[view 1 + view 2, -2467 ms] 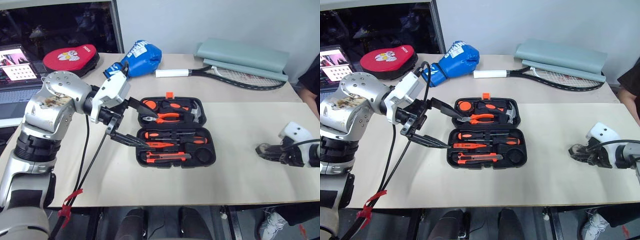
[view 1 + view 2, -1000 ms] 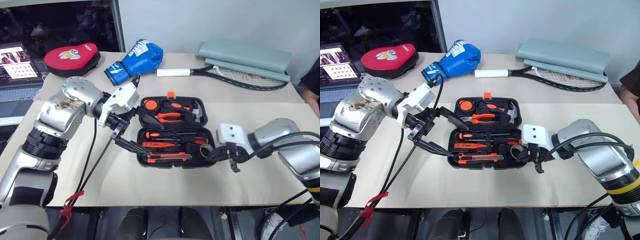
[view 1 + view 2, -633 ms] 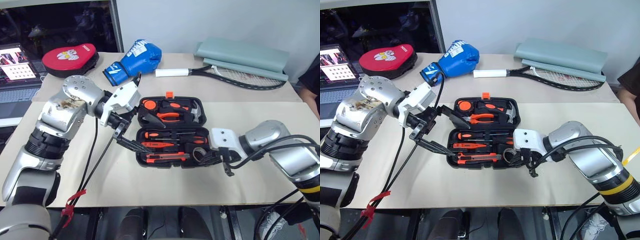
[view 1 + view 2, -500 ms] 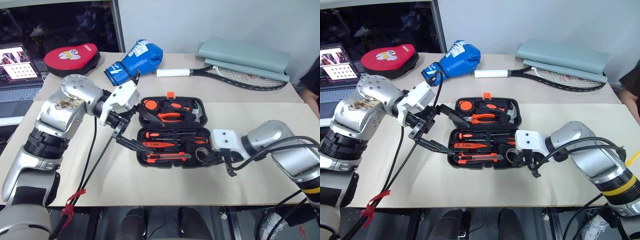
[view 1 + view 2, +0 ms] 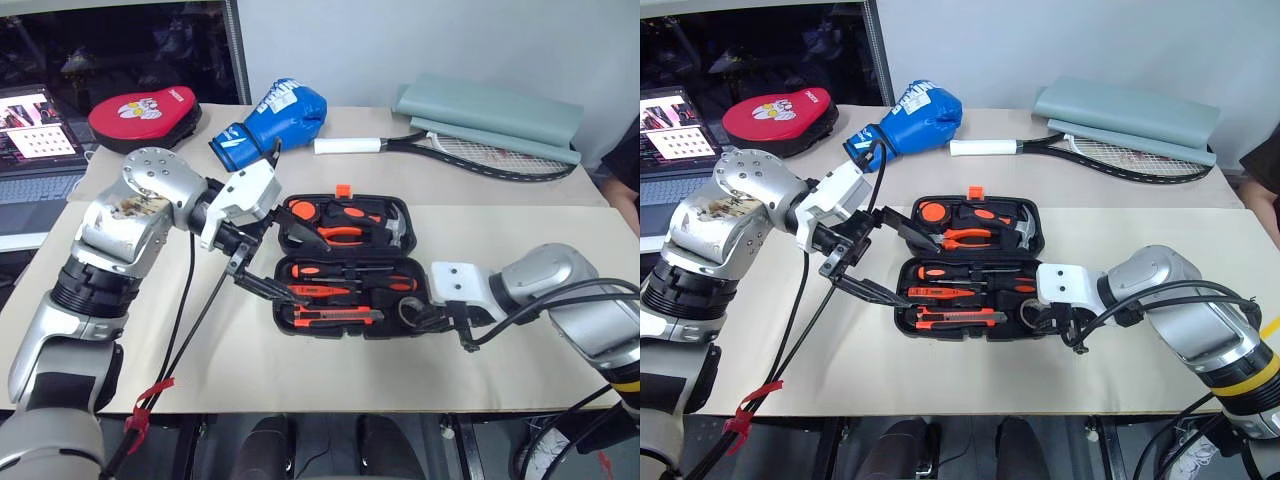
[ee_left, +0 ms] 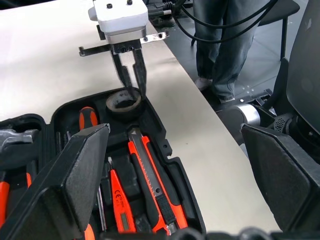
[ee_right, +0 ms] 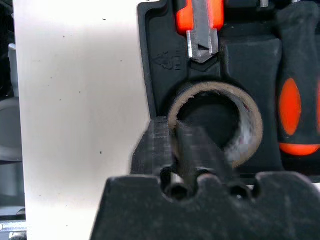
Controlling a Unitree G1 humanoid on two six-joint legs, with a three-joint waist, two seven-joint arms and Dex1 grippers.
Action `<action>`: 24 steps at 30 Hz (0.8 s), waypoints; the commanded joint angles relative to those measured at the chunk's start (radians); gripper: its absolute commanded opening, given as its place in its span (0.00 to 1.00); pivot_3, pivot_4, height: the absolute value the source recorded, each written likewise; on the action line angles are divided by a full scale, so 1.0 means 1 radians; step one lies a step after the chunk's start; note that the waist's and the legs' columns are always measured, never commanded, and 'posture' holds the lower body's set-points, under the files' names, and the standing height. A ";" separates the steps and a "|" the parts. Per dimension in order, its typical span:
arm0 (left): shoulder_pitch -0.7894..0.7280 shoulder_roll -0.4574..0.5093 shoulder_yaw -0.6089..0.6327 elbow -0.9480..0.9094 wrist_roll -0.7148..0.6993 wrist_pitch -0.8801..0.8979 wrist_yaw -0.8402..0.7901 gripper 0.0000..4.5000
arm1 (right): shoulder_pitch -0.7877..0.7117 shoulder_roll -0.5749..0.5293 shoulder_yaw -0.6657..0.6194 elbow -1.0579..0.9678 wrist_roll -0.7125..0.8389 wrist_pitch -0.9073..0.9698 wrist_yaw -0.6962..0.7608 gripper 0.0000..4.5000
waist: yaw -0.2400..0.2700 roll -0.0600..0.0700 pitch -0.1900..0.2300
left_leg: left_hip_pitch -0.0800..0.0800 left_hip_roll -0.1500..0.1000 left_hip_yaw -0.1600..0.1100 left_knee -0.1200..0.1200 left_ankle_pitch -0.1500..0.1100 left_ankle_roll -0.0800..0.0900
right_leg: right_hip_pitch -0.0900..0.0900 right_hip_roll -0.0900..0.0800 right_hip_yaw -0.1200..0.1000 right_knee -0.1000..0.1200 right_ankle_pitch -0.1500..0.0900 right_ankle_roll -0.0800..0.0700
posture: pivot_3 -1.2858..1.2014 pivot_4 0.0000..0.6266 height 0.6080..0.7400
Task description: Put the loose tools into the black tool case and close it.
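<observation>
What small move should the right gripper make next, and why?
Probably open a little wider and lift away: the right gripper has one finger inside the tape roll and one outside its wall, and the roll already sits in its round slot in the black tool case.

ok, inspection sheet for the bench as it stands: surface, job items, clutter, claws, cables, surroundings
Surface: beige table, bare around the case.
Job's things: black tool case open flat; screwdrivers, utility knife seated; tape roll in its round corner slot.
Clutter: blue boxing glove, red punch pad, racket, grey folded mat at the far edge.
Claws: left claw wide open beside the case; right claw fingers straddle the roll's rim, slightly parted.
Cables: black cable hanging off the left arm.
Surroundings: laptop on the left; a person's legs past the table edge.
</observation>
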 commanded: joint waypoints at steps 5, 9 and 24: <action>-0.016 -0.013 0.022 -0.005 0.000 -0.010 -0.003 1.00 | -0.013 -0.021 -0.098 -0.125 0.121 0.125 0.014 0.82 | 0.000 0.000 0.000 | -0.001 0.000 0.000 0.000 0.000 0.000 | 0.000 0.000 0.000 0.000 0.000 0.000 | 0.52 0.24 0.97; -0.011 -0.025 0.027 0.006 0.010 -0.015 0.001 1.00 | -0.017 -0.014 -0.217 -0.141 0.200 0.182 -0.025 0.98 | 0.000 0.000 0.000 | 0.000 0.000 0.000 0.000 0.000 0.000 | 0.000 0.000 0.000 0.000 0.000 0.000 | 0.52 0.24 0.97; 0.187 0.037 0.055 0.247 0.245 -0.147 0.163 0.04 | 0.384 0.131 -0.612 -0.044 0.195 0.160 -0.373 0.25 | 0.006 0.000 0.000 | 0.001 0.000 0.001 0.000 0.000 0.000 | 0.001 -0.001 0.001 0.001 0.000 0.000 | 0.52 0.24 0.97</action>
